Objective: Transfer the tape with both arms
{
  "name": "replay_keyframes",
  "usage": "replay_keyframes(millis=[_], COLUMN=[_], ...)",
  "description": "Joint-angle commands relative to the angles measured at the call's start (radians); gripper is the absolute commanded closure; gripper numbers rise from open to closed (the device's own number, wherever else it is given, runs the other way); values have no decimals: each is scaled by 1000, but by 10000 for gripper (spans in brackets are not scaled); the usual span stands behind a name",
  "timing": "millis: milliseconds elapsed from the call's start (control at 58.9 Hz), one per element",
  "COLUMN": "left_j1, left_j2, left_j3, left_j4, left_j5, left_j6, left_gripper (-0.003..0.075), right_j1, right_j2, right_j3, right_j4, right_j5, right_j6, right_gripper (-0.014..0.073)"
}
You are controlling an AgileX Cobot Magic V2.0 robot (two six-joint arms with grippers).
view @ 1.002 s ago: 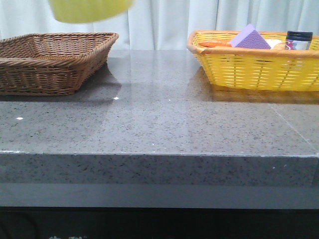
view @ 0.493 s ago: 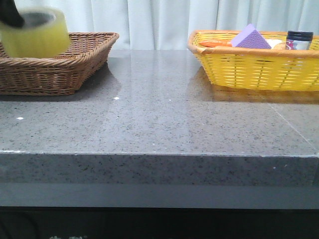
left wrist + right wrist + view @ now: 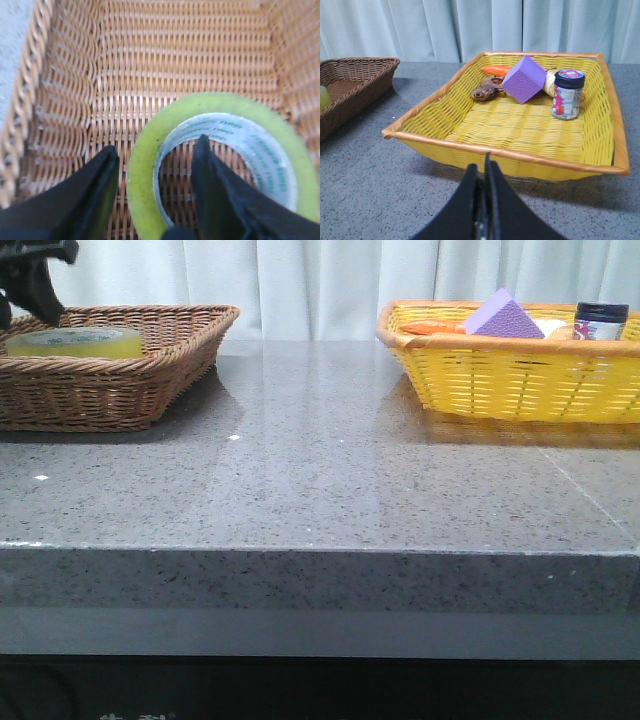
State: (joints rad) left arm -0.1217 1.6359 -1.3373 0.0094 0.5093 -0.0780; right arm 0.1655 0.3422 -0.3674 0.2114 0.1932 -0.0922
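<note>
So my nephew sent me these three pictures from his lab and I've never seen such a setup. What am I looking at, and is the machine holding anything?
It is a robot with two black arms, each ending in a two-fingered gripper. One picture looks forward over a grey table; the other two come from cameras on the wrists.

On the robot's left stands a brown wicker basket, and in it lies a roll of yellow tape. The left gripper is open, with both fingers above the roll, clear of it.

On the right is a yellow basket holding a purple sponge, a small jar and some other small items. The right gripper is shut and empty, hovering in front of it.
</note>
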Motion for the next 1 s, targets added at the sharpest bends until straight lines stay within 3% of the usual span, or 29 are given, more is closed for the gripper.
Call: replay_keyframes(millis=[0, 187, 560, 985], left_j1=[-2, -2, -2, -2], left_j2=[-121, -328, -803, -1242], left_j3=[-6, 168, 574, 845], left_j4=[-9, -9, -9, -18], left_j5=[-73, -157, -205, -185], left_j6=[-9, -9, -9, -9], left_gripper=[383, 462, 736, 740], right_j1=[-3, -3, -3, -3], right_j2=[5, 5, 5, 5], right_j3=[-24, -24, -24, -24], right_j4=[2, 2, 2, 2], right_j5=[-78, -78, -81, -81], right_j6=[-5, -5, -5, -5], right_gripper=[676, 676, 676, 676])
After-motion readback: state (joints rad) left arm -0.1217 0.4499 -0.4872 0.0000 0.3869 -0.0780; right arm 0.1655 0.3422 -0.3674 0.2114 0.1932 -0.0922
